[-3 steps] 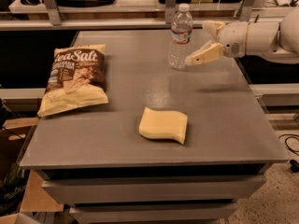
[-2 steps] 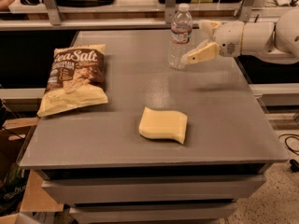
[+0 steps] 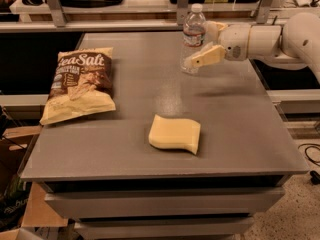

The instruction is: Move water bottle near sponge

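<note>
The water bottle (image 3: 192, 36), clear and ribbed with a white cap and a white-and-red label band, stands upright at the far middle of the grey table (image 3: 240, 129). The sponge (image 3: 175, 133), a pale yellow pad with wavy edges, lies flat near the table's front centre, well apart from the bottle. My gripper (image 3: 201, 45) reaches in from the right at bottle height. It is open, with the near finger (image 3: 202, 58) in front of the bottle's lower right side and the other finger behind the bottle. I cannot tell whether they touch it.
A sea-salt chip bag (image 3: 79, 84) lies on the table's left side. My white arm (image 3: 270, 39) spans the far right edge. Shelving and metal posts stand behind the table. Cardboard lies on the floor at the lower left.
My gripper has moved left toward the water bottle, so its near finger now overlaps the bottle's side. The bottle, sponge and chip bag have not moved.
</note>
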You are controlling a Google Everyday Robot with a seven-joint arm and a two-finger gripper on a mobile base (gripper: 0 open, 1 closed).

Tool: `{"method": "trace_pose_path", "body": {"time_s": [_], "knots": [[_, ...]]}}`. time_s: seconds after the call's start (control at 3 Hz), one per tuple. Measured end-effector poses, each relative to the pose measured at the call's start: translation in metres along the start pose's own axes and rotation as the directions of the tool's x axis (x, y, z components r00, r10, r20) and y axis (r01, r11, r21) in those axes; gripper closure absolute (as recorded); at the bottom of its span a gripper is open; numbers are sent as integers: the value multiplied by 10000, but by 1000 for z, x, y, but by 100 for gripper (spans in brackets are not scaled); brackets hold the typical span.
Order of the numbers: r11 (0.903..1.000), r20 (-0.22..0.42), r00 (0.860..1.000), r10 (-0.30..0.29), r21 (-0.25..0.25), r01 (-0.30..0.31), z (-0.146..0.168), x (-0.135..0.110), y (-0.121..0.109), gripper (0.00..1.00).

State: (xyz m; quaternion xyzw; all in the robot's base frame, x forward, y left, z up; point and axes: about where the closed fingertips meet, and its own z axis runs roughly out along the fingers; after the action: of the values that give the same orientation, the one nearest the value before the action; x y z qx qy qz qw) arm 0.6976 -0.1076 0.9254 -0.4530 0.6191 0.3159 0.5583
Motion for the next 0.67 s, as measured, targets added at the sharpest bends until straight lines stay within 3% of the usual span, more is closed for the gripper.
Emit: {"method": "trace_pose_path", "body": {"time_s": [0.67], "knots": [[9999,161,9999,61,-146,-59,13,-1,-1,0]]}}
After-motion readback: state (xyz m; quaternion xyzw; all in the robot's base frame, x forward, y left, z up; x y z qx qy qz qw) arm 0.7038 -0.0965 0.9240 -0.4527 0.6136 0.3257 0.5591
